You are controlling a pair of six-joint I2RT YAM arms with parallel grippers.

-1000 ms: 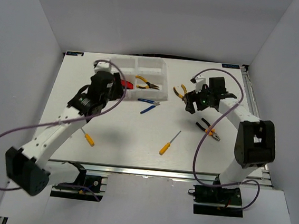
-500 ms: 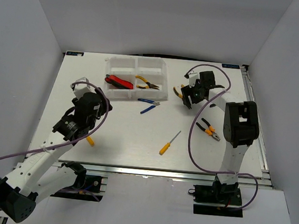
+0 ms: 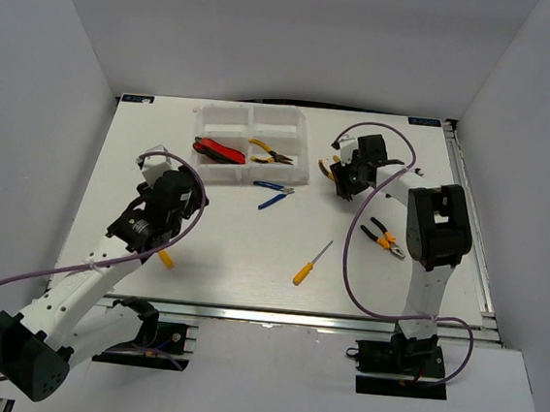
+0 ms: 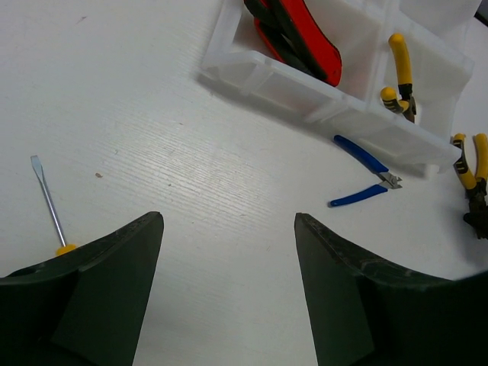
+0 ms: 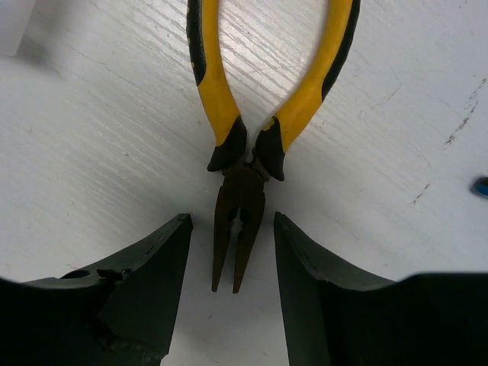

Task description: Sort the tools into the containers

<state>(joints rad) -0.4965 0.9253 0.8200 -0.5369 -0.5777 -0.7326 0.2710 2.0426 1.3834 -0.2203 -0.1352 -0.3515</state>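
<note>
The white organiser tray holds red-and-black cutters and yellow-handled pliers; both also show in the left wrist view, the cutters and the pliers. My left gripper is open and empty over bare table, short of the tray. My right gripper is open. The dark nose of yellow-and-black pliers lies on the table between its fingers, not touching them. Blue-handled pliers lie in front of the tray.
Orange-and-black pliers lie by the right arm. One screwdriver lies at centre front. Another lies left of my left gripper, half hidden under that arm in the top view. White walls enclose the table.
My left arm drew back from the tray, leaving the red-and-black cutters in a compartment. My right gripper came down over the yellow-and-black pliers.
</note>
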